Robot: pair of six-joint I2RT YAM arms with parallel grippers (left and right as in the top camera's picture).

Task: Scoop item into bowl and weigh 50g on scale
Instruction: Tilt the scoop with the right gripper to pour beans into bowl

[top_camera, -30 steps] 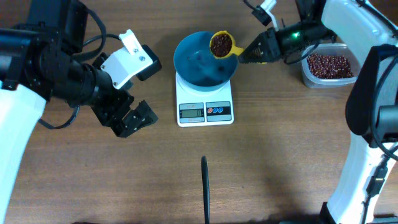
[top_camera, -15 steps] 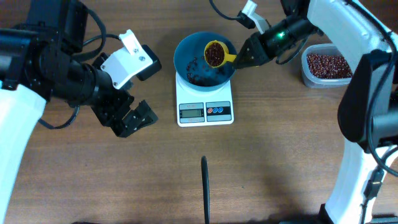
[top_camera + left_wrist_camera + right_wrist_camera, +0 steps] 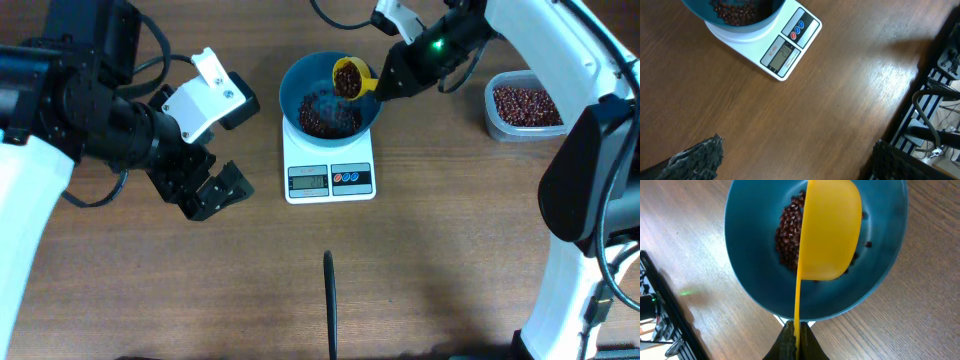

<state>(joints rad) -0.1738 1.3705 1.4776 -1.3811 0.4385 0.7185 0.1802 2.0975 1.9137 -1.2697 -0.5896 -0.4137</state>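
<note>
yellow scoop point(image 3: 349, 77) overhangs the bowl point(image 3: 291, 92); table point(image 3: 460, 240) beside the scale point(image 3: 330, 180) lies open.

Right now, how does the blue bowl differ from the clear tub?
The blue bowl is round and opaque; the clear tub is rounded-rectangular and see-through. The bowl sits on the scale; the tub sits on the table, on the right arm's side. A yellow scoop is tipped over the bowl, not the tub. Both hold reddish-brown beans.
</note>
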